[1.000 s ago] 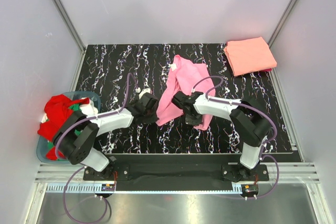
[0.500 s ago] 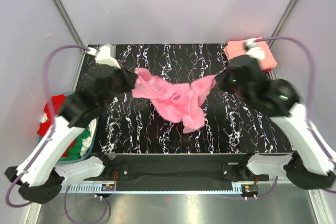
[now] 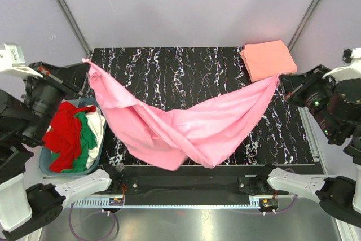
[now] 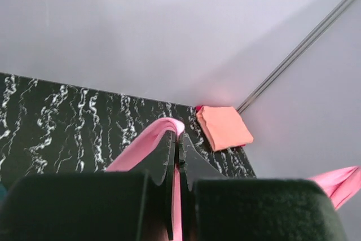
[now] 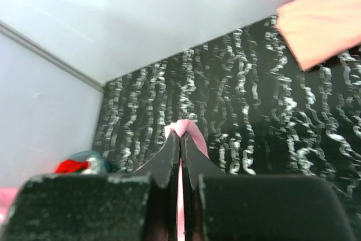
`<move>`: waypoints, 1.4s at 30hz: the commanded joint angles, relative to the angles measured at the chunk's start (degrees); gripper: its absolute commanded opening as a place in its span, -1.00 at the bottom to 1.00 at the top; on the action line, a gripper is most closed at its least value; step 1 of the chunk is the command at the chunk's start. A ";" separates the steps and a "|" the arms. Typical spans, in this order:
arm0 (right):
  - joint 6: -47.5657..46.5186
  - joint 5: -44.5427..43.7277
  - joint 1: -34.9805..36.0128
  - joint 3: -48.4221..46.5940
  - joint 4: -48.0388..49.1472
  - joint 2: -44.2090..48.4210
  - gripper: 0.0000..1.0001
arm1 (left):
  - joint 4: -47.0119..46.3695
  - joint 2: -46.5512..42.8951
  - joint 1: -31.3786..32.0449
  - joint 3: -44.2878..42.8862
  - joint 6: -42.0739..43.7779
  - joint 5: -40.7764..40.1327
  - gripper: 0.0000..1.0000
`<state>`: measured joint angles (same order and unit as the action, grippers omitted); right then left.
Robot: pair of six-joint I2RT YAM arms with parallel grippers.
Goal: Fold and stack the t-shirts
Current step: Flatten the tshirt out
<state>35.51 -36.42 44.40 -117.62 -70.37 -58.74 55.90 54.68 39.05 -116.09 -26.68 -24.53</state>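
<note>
The bubblegum pink t-shirt [image 3: 192, 125] hangs stretched in the air between both arms, sagging in the middle over the near part of the table. My left gripper [image 3: 86, 62] is shut on its left end, high at the far left; the cloth shows pinched between the fingers in the left wrist view [image 4: 178, 134]. My right gripper [image 3: 280, 78] is shut on its right end, seen in the right wrist view [image 5: 181, 131]. A folded salmon-orange t-shirt [image 3: 268, 59] lies at the far right corner. Red [image 3: 65, 134], green and white shirts fill the basket.
The round blue-grey basket [image 3: 52, 167] sits at the table's left edge, below my left arm. The black marbled table [image 3: 186, 71] is walled by grey panels with metal posts at the back corners.
Both arms have risen and swung wide apart, lifting the pink shirt off the table and stretching it out from a bunched heap into a wide hanging span.
</note>
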 commanded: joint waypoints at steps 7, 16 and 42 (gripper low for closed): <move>-2.20 -6.79 -5.88 13.03 4.45 -11.80 -1.00 | -4.48 -5.11 -0.20 22.99 -1.36 -3.23 -1.00; -4.39 19.64 -31.74 17.53 8.86 -33.94 0.85 | -9.14 5.16 -1.16 34.79 0.49 -6.84 -1.00; 40.34 27.90 7.10 82.64 25.36 -1.11 0.19 | -19.60 5.97 -5.47 57.47 -4.08 0.89 -1.00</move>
<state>69.34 -7.79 50.11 -35.94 -48.64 -61.32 39.31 62.33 33.89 -59.29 -30.04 -24.56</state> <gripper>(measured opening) 0.605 0.020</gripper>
